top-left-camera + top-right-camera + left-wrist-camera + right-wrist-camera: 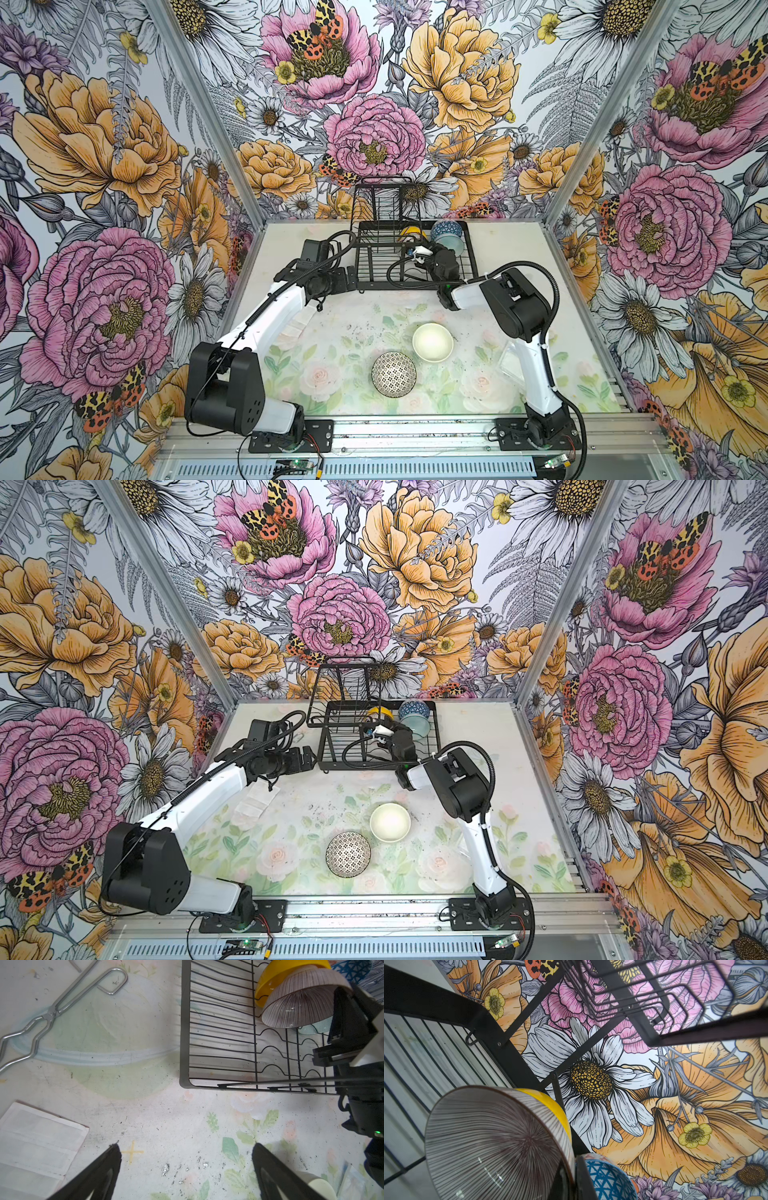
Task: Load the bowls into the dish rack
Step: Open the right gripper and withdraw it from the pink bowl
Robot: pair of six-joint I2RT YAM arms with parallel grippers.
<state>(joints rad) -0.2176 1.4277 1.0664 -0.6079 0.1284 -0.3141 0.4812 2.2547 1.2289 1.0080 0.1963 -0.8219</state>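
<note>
Left wrist | left tool spread, empty, beside rack | right tool clamps striped bowl

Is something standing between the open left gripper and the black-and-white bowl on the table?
Nothing visible does. In a top view the table between the left gripper and the black-and-white bowl lies bare; the cream bowl sits beside that path, not on it.

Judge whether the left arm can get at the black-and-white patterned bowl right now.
Likely yes. The left gripper is open and empty, the black-and-white patterned bowl sits on bare table, and the right gripper holds the pink-striped bowl at the dish rack.
</note>
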